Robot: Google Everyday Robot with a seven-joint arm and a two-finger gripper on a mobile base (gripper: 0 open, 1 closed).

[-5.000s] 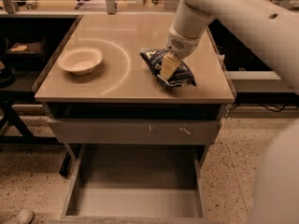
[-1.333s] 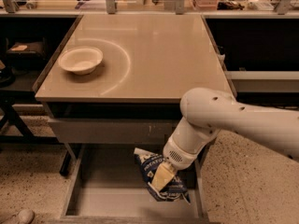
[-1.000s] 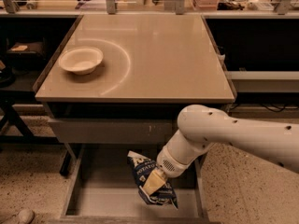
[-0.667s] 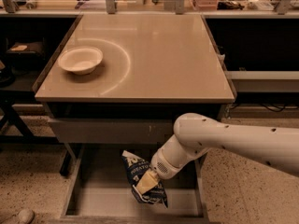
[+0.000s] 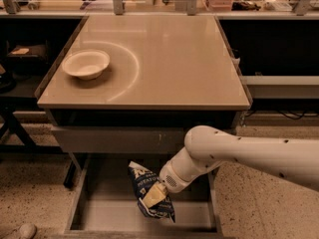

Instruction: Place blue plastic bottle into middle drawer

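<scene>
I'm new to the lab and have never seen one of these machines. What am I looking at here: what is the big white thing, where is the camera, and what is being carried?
The thick white tube coming in from the right is a robot arm. At its tip sits the gripper, two fingers that pinch things. Here it is low in front of the table, closed on a crinkly blue chip bag. The bag hangs over the open grey drawer under the table; whether it touches the drawer's floor I cannot tell. There is only one camera, looking down on the scene from the front and above. On the table top stands a white bowl, near the left edge.
</scene>
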